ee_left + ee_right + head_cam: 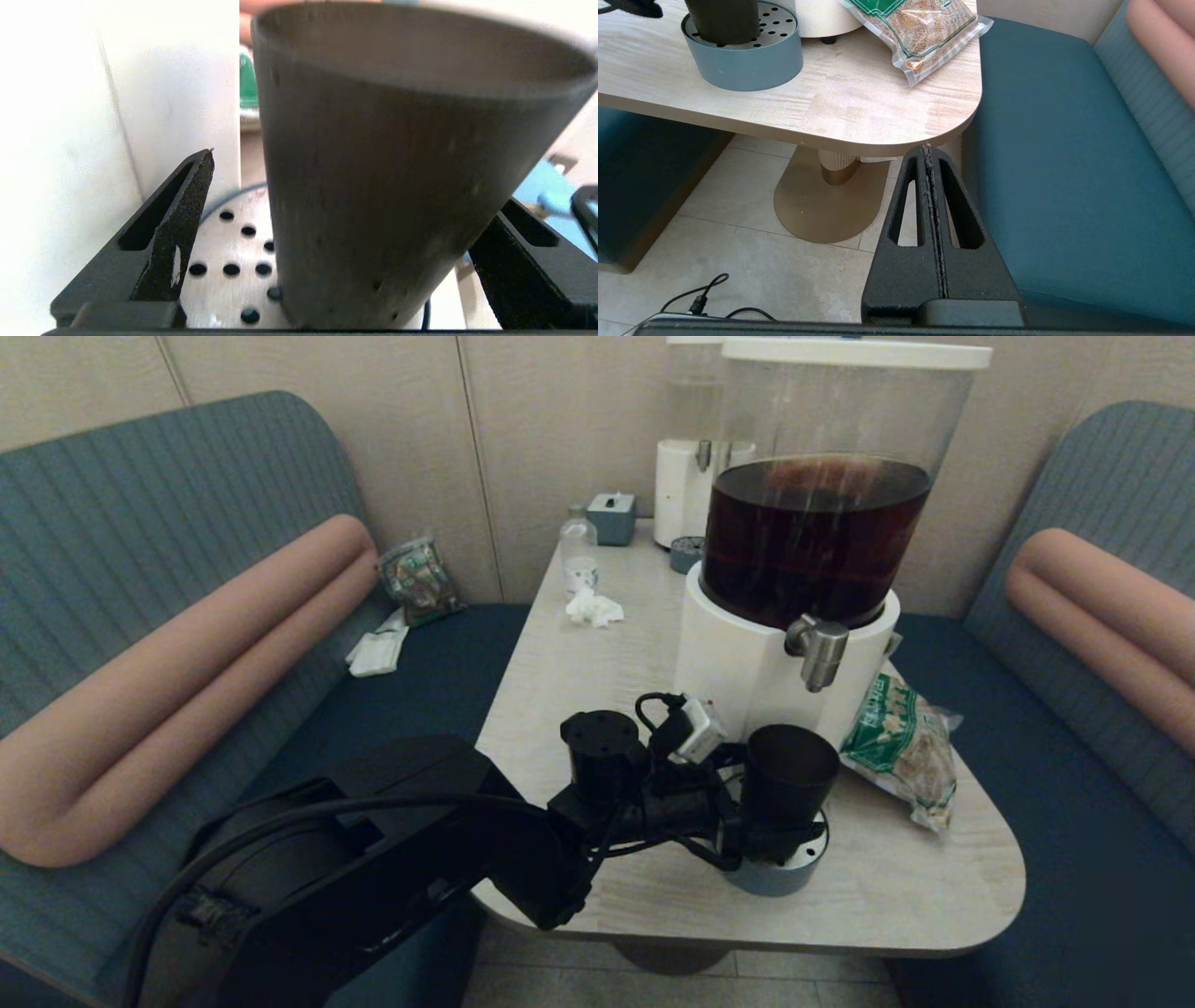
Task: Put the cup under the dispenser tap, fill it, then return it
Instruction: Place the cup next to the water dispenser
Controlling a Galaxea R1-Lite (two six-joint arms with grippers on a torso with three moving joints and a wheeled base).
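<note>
1. The left gripper reaches in from the left, its jaws apart on either side of the dark brown-black tapered plastic cup; contact cannot be told.
2. The cup stands upright on the round grey-blue perforated drip tray, just before the white dispenser base and a little left of the brushed-steel cylindrical tap.
3. Judgement: the rim should be centred beneath the spout and kept upright.
4. The green-printed snack bag carries lettering too small to read.
5. The right gripper hangs parked below the surface edge, jaws together.
</note>
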